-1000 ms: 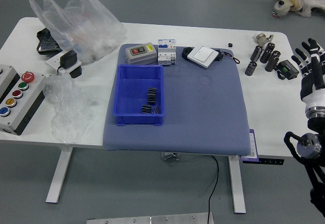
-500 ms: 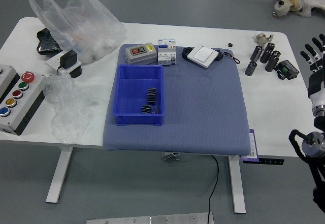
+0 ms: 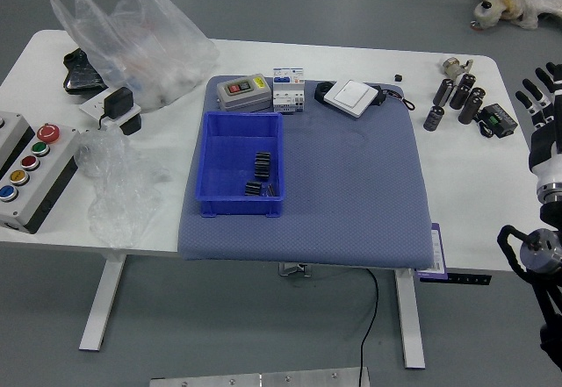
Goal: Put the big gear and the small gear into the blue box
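Observation:
My right hand [image 3: 541, 97] is at the right edge, beyond the table's right side, its fingers raised and spread with nothing in them. Inside the blue box [image 3: 205, 163], toward its right wall, lies a dark ribbed piece, seemingly the big gear [image 3: 262, 165]. Just below it is a smaller dark ribbed piece, seemingly the small gear [image 3: 254, 189], beside another small dark bit. Both appear to rest on the box floor, apart from my hand. My left hand is out of view.
The box stands on a grey-blue mat [image 3: 351, 194]. Behind it are a grey device [image 3: 244, 93], white blocks [image 3: 288, 90] and a white square device [image 3: 352, 97]. Dark cylinders [image 3: 461, 91] lie at the back right; plastic bags [image 3: 145, 45] and a button panel [image 3: 35, 172] are left.
My right hand has shifted slightly to the right, away from the table. The box and the pieces in it have not moved.

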